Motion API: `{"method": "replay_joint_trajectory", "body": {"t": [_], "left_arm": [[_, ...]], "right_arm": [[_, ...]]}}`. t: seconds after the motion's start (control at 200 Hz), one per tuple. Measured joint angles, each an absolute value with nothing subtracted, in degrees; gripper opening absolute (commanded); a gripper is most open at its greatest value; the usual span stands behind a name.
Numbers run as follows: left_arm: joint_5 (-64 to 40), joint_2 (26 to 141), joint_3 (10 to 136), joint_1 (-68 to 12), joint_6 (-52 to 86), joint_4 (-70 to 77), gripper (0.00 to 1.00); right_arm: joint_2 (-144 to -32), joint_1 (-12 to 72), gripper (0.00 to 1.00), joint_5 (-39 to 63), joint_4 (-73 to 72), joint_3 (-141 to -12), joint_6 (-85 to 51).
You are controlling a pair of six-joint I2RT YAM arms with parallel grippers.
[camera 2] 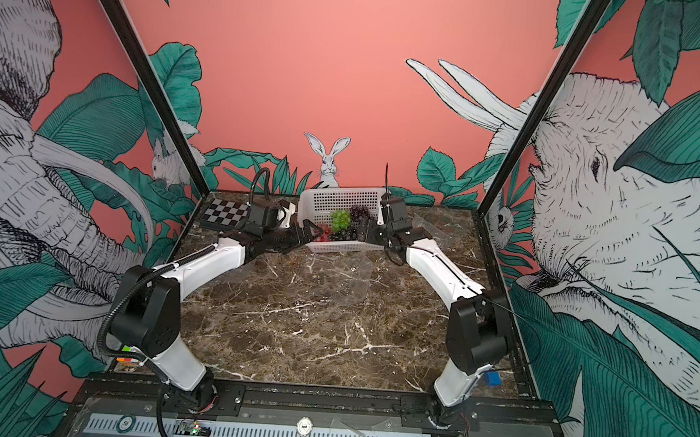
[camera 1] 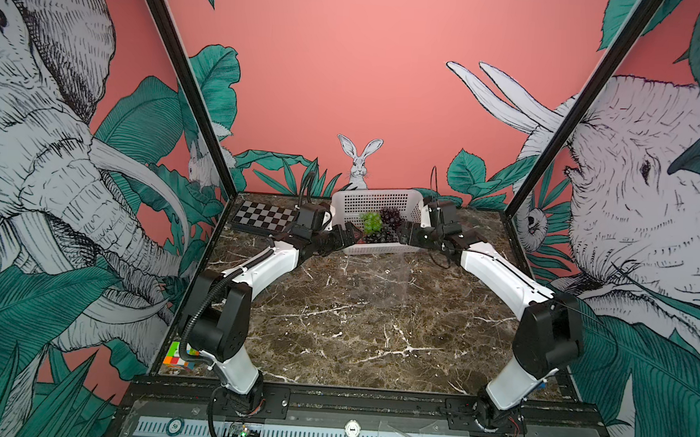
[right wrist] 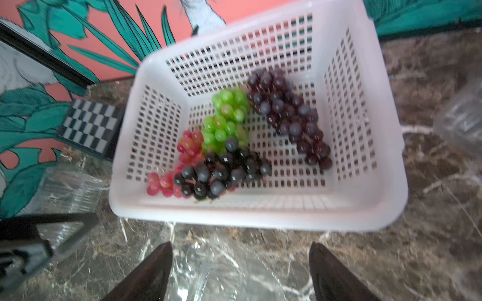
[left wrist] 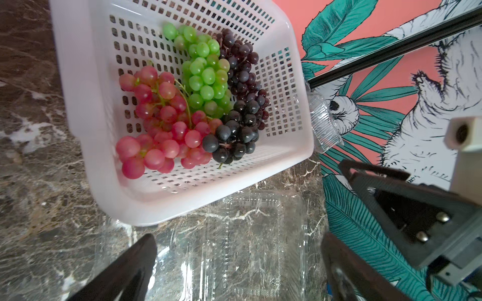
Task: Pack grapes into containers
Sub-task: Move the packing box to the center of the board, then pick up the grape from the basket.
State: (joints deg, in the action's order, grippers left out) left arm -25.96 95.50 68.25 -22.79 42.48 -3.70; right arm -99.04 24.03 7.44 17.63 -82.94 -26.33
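The glossy red grape bunch [left wrist: 167, 130] lies just beyond the left gripper [left wrist: 237, 235], the nearer one. Its jaws and the right gripper's [right wrist: 240, 244] gape empty.

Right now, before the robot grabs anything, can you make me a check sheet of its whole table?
Surface: brown marble table, no spills seen.
Job's things: red, green and dark grapes all in the white basket; clear box in front of it is empty.
Clutter: checkerboard, cube, blue block near the edges.
Grippers: left gripper and right gripper open, holding nothing.
Cables: black hose along the left arm.
Surroundings: jungle-painted walls.
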Motion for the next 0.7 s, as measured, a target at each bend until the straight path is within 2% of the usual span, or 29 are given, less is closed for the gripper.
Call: {"method": "replay_joint_trajectory", "body": {"t": [0.19, 0.395, 0.6, 0.7], "left_arm": [[-27.3, 96.7, 69.8, -22.8, 42.7, -3.4, 0.99], [-27.9, 96.7, 69.6, -22.9, 43.3, -2.6, 1.00], [-28.1, 96.7, 69.2, -22.9, 43.7, -1.8, 0.99], [-28.1, 96.7, 69.2, -22.9, 43.7, -1.8, 1.00]], "right_arm": [[-110.7, 24.3, 0.73, 8.2, 18.7, -95.4, -25.1], [-121.8, 24.8, 0.66, 10.0, 21.6, -103.5, -25.2], [-128.6, 25.9, 0.57, 10.3, 24.2, -109.5, -25.3], [-130.1, 26.2, 0.48, 10.3, 24.8, -111.5, -25.4]]}}
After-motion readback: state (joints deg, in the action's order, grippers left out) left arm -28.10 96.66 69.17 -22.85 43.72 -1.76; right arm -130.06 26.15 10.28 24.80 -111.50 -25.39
